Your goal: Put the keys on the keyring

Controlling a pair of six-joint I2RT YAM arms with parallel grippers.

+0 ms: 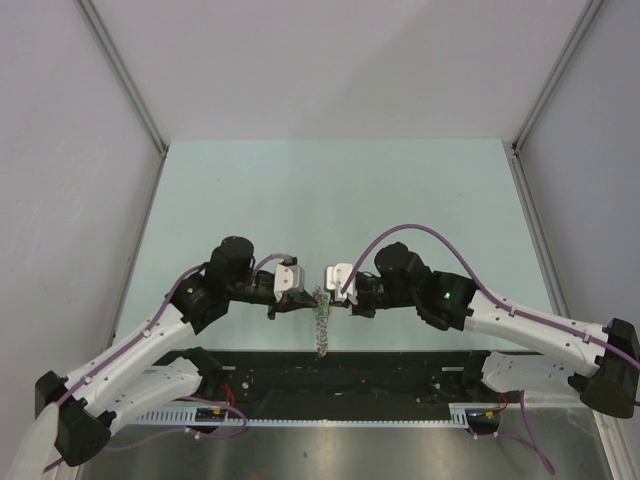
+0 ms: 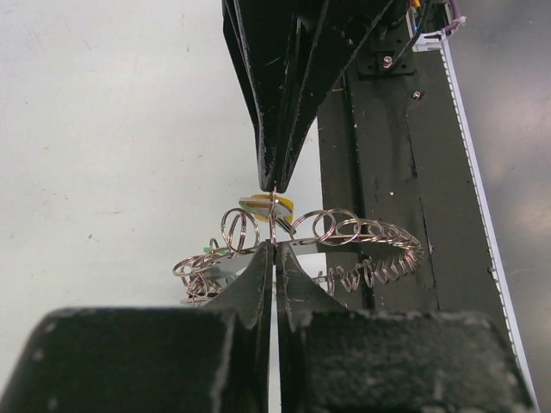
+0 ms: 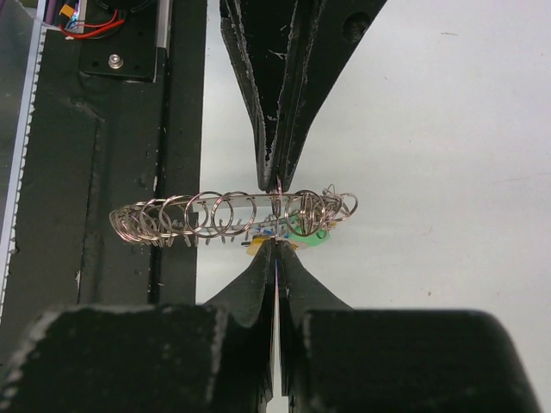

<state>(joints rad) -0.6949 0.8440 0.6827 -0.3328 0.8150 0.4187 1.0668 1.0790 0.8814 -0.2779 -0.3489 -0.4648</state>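
1. Right wrist view: the keyring [image 3: 215,215] hangs as a flattened coil of grey wire loops, stretched sideways between two opposed fingertip pairs.
2. The keys [image 3: 306,229] sit at the end of the coil that lies over the table. A green head and a yellow-orange head show among the loops. Whether they are threaded onto the wire cannot be told.
3. The right gripper [image 3: 276,247] is closed, its jaws pressed together on a thin loop at the coil's near side.
4. The left gripper [image 2: 275,249] is likewise closed on a loop of the same coil. The two tips face each other with only the ring between them.
5. In each wrist view the opposite gripper's dark fingers end just above the middle of the coil.
6. In the top external view the gripper bodies partly hide the keys. One length of the ring trails from the tips toward the arm bases.
7. The coil's other end reaches over the black base strip [image 1: 400,375] at the near edge of the pale green table [image 1: 330,190].
8. Purple cables [image 1: 430,232] arch over both arms. Pale wall panels [image 1: 300,60] enclose the table on three sides.
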